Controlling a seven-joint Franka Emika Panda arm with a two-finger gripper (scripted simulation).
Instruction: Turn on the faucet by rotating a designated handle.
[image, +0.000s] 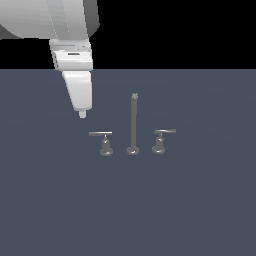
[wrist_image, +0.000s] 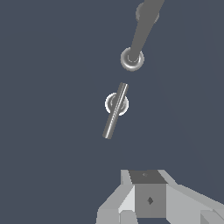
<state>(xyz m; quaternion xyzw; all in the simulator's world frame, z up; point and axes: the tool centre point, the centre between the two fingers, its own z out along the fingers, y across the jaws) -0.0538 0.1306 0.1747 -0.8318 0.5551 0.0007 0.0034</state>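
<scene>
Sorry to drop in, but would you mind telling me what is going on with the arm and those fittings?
A simulated Panda arm is set to turn on a small grey faucet by rotating one lever. Its gripper hangs in the air above and towards the exterior view's left of the handle, the level-barred lever at that side of the tall spout rod. Nothing is touched yet. The twin lever stands on the rod's other side. Whether the fingers are open is not clear from either view.
</scene>
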